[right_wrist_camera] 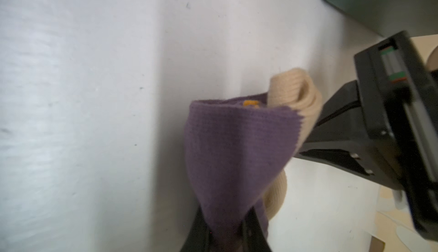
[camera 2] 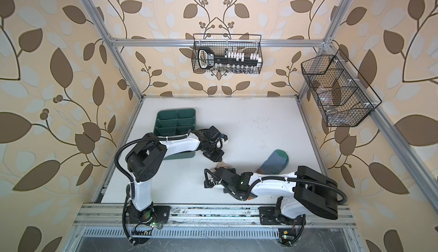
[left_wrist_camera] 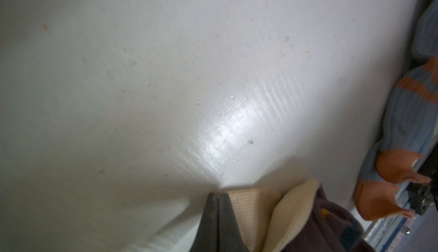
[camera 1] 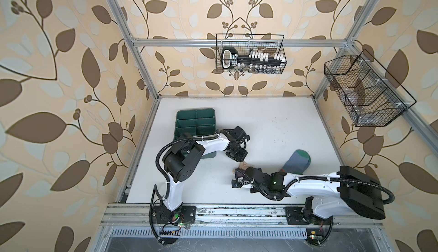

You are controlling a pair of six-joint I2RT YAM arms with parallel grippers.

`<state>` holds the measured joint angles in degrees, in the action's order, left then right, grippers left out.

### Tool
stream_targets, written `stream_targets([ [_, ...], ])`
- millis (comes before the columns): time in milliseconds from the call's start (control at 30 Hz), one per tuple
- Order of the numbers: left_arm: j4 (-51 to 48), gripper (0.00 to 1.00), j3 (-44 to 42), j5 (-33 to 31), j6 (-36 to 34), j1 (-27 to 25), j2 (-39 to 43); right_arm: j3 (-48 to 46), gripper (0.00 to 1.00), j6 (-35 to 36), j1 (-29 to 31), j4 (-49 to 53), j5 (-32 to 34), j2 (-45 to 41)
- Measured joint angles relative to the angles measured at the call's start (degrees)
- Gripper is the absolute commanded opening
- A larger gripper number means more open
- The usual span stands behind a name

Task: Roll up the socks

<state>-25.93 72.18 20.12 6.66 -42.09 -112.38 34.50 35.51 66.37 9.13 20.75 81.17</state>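
- Near the middle of the table, the right gripper [right_wrist_camera: 227, 236] pinches a bunch of the purple sock [right_wrist_camera: 232, 148] between narrow jaws. The cloth fans out from the grip, and its beige end is curled over on itself.
- The left gripper [left_wrist_camera: 216, 205] has its jaws pressed together, tips just beside that beige end. Whether any cloth is caught between them cannot be told.
- The grey-blue pair of socks lies flat on the white table [camera 1: 272, 120] just right of the purple one. Its orange cuffs are partly under the right arm and its green-tipped end points far right.
- Risk: if the left jaws hold nothing, the beige end may flop loose and the curl may come undone.
- Risk: a low sweep of the right arm could drag the grey-blue pair askew. The green tray [camera 1: 182, 120] sits far left, well apart.
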Motion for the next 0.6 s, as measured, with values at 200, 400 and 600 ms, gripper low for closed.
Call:
stream_targets([
  [200,-2.1,0.00,1.7,-0.1,-2.0,-0.5,-0.7,6.1,0.00,-3.7,-0.8,9.7,-3.7,2.6],
  [400,-6.9,0.07,4.3,-1.2,-6.9,-0.7,-0.6,9.9,0.00,-5.6,-3.1,15.4,-8.0,4.6],
  [600,-8.4,0.22,8.0,-4.7,-13.4,0.9,4.4,11.8,0.00,-6.1,-4.4,17.9,-10.1,5.9],
])
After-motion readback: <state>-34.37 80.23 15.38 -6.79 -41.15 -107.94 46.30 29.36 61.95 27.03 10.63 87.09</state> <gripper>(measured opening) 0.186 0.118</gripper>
